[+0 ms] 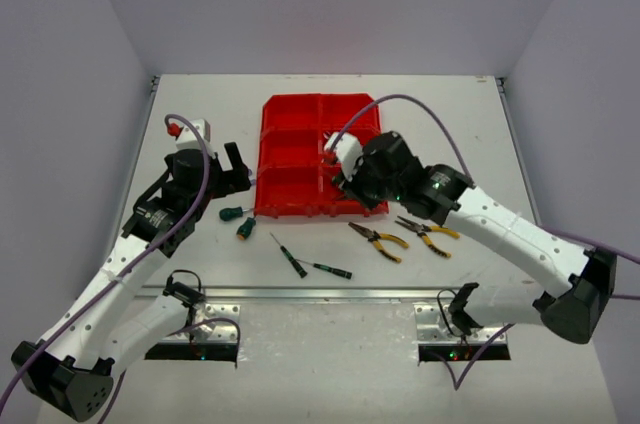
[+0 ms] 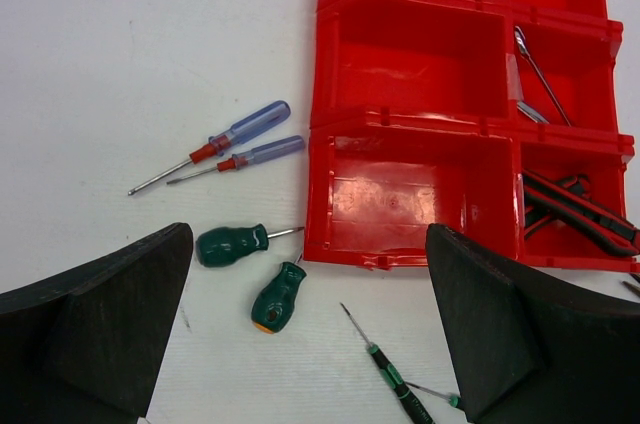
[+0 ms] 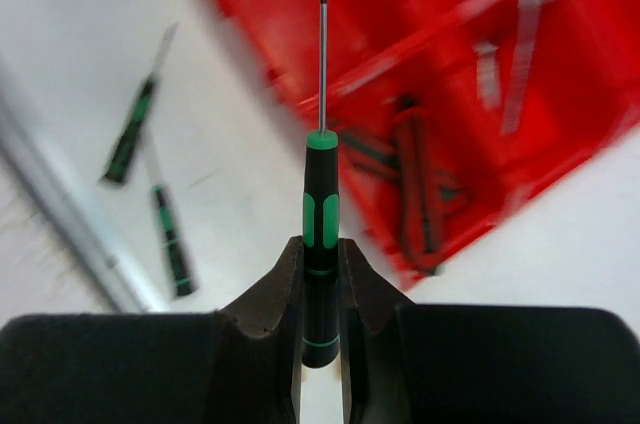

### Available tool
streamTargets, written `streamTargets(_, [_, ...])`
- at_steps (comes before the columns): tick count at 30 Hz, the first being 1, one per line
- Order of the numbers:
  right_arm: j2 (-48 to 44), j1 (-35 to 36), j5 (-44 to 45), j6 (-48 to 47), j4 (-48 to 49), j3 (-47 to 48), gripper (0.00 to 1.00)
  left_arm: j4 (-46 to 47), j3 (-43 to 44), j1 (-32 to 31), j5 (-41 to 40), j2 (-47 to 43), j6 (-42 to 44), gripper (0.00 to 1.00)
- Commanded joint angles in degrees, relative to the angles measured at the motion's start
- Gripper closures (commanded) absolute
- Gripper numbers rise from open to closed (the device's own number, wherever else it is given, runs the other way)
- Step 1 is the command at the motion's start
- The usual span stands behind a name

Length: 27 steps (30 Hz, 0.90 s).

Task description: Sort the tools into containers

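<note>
The right gripper (image 3: 320, 259) was clamped on the handle of a slim green-and-black precision screwdriver (image 3: 321, 199), held over the near right part of the bright red six-compartment plastic bin (image 1: 300, 166). The left gripper (image 2: 310, 294) hung wide open just left of the bin's near end

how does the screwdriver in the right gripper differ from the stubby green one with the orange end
The held screwdriver is slim, black with green bands; the stubby screwdriver is fat and dark green. The held screwdriver is clamped in the right gripper; the stubby screwdriver lies loose on the table. Both have green on their handles.
</note>
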Motion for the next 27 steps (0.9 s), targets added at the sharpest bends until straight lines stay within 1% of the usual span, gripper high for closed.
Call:
streamTargets(1, [5.3, -13.34, -1.7, -14.56, 15.59, 5.29, 1.0, 1.67, 0.54, 0.36, -1.05, -0.97, -0.03, 0.0])
streamTargets(3, [12.22, -18.61, -5.99, -21.2, 23.38, 8.16, 1.0, 1.88, 0.42, 0.36, -0.78, -1.2, -0.03, 0.0])
streamTargets(5, [19.29, -21.9, -9.66, -25.71, 27.8, 12.21, 1.0, 1.93, 0.32, 0.36, -0.3, -0.98, -0.03, 0.0])
streamTargets(10, [41.83, -27.95, -13.5, -27.46, 27.13, 32.55, 1.0, 1.79, 0.52, 0.3, 0.18, -0.24, -0.03, 0.0])
streamTargets(11, [44.8, -28.69, -14.57, -27.56, 26.83, 35.16, 1.0, 1.77, 0.47, 0.27, 0.19, -0.38, -0.03, 0.0])
streamTargets(12, [45.61, -28.88, -15.17, -27.89, 26.83, 36.11, 1.0, 1.88, 0.37, 0.27, 0.23, -0.71, -0.03, 0.0])
streamTargets(13, [49.34, -29.66, -15.56, -28.12, 26.81, 40.18, 1.0, 2.02, 0.23, 0.27, 0.09, -1.21, -0.02, 0.0])
streamTargets(14, [51.44, -29.71, -15.7, -28.21, 26.67, 40.64, 1.0, 2.03, 0.28, 0.25, 0.12, -1.24, 0.05, 0.0])
streamTargets(15, [54.08, -29.97, -15.7, -28.27, 26.21, 43.37, 1.0, 2.11, 0.16, 0.21, 0.26, -1.38, 0.07, 0.0])
streamTargets(16, [55.39, -30.2, -16.13, -28.21, 25.53, 46.12, 0.98, 2.11, 0.3, 0.35, 0.27, -1.3, 0.13, 0.0])
streamTargets(18, [58.33, -30.28, -15.79, -28.14, 22.64, 49.42, 0.9, 2.07, 0.26, 0.31, 0.32, -1.18, 0.05, 0.0])
streamTargets(19, [59.44, -30.28, -15.82, -27.94, 21.11, 50.5, 0.82, 2.02, 0.31, 0.35, 0.29, -1.15, 0.05, 0.0])
streamTargets(20, [59.69, -30.28, -16.54, -27.94, 19.95, 51.43, 0.72, 2.02, 0.31, 0.36, 0.33, -1.2, 0.05, 0.0])
streamTargets(21, [59.54, -30.28, -17.31, -27.79, 19.14, 51.55, 0.64, 2.02, 0.28, 0.36, 0.35, -1.27, 0.05, 0.0])
streamTargets(22, [59.1, -30.28, -18.1, -27.54, 18.59, 51.12, 0.59, 2.02, 0.23, 0.36, 0.35, -1.37, 0.05, 0.0])
streamTargets(24, [56.39, -30.28, -18.91, -27.52, 19.1, 48.22, 0.53, 2.0, 0.24, 0.36, 0.27, -1.48, 0.05, 0.0])
streamTargets(26, [53.43, -30.28, -19.38, -27.5, 20.11, 45.26, 0.43, 2.01, 0.23, 0.28, 0.27, -1.48, 0.05, 0.0])
streamTargets(27, [51.75, -30.28, -19.56, -27.28, 20.52, 44.07, 0.4, 2.02, 0.22, 0.32, 0.27, -1.43, 0.05, 0.0])
